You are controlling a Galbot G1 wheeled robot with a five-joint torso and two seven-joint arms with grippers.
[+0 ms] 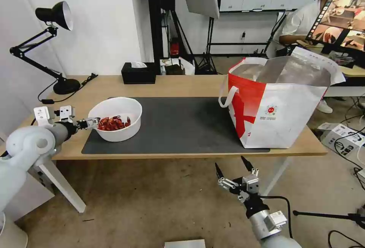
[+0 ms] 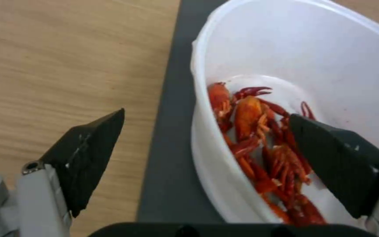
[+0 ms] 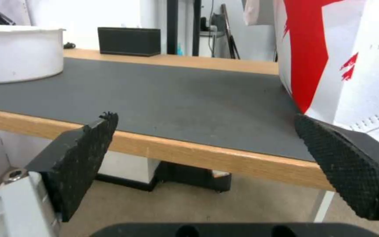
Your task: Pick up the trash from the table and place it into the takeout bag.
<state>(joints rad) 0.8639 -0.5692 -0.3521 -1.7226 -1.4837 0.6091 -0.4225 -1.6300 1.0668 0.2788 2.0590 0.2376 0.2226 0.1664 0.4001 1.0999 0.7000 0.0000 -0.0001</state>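
Left end effector point(image 2: 207, 144) spread wide, straddling the bowl point(image 1: 116, 119) rim; right end effector point(image 1: 235, 172) released, below the table point(image 1: 182, 86) edge.

Takeout bag point(image 1: 289, 122) logo/print too small; no legible txt.

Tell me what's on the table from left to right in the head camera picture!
Black desk lamp → left gripper, open at the bowl's rim → white bowl of red crayfish shells → black tissue box → takeout bag. The right gripper waits open below the table edge.
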